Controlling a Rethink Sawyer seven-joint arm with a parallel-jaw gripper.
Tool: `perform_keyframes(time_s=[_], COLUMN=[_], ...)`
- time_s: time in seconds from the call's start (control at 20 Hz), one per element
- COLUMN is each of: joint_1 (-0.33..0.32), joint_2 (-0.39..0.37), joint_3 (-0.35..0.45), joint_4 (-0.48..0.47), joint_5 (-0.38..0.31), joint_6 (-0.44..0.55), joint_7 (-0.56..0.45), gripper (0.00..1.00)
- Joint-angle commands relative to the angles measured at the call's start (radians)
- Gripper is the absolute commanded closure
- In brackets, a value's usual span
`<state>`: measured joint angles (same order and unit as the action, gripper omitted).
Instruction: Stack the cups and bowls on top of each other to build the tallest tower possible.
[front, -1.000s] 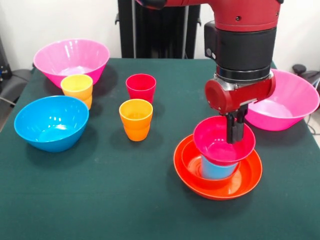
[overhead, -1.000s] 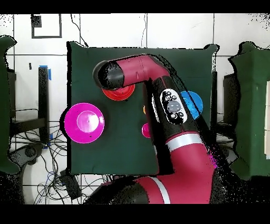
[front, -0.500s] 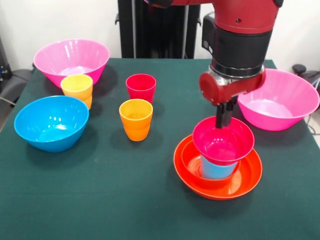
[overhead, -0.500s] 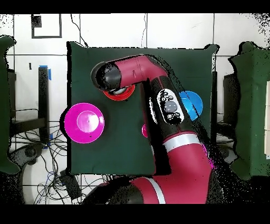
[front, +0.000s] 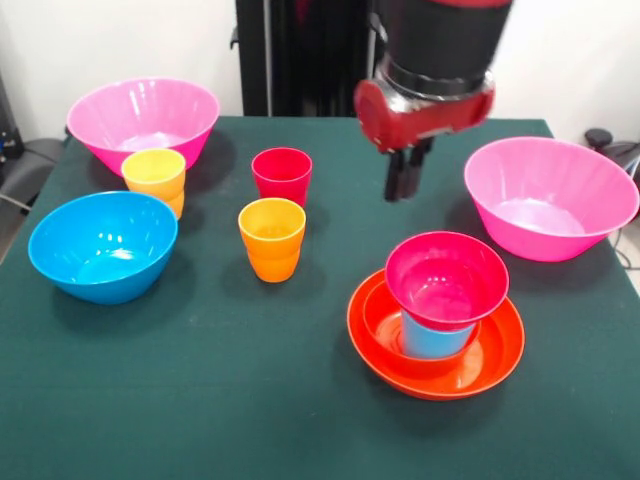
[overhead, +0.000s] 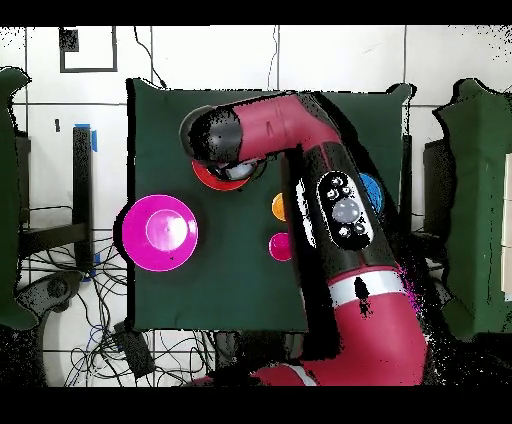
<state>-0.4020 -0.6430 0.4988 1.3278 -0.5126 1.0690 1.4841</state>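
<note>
My gripper (front: 407, 176) hangs empty above the table, fingers drawn close together, just behind the small glossy crimson plastic bowl (front: 446, 277). That bowl perches on the blue plastic cup (front: 434, 336), which stands inside the wide shallow orange plastic bowl (front: 436, 358). I judge the perch top-heavy: anything set down off-centre could tip the crimson bowl off. The orange ridged cup (front: 272, 238) and red cup (front: 282, 175) stand well to the left of it, the large pink bowl (front: 551, 197) behind on the right.
</note>
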Motion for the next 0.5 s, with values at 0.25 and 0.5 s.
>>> perform_keyframes(time_s=[0.25, 0.5], joint_1=[-0.228, -0.262], joint_2=[-0.096, -0.287], joint_3=[0.088, 0.09], joint_4=[0.3, 0.44], joint_5=[0.025, 0.097], joint_6=[-0.256, -0.213], joint_7=[-0.137, -0.076], gripper=[1.0, 1.0])
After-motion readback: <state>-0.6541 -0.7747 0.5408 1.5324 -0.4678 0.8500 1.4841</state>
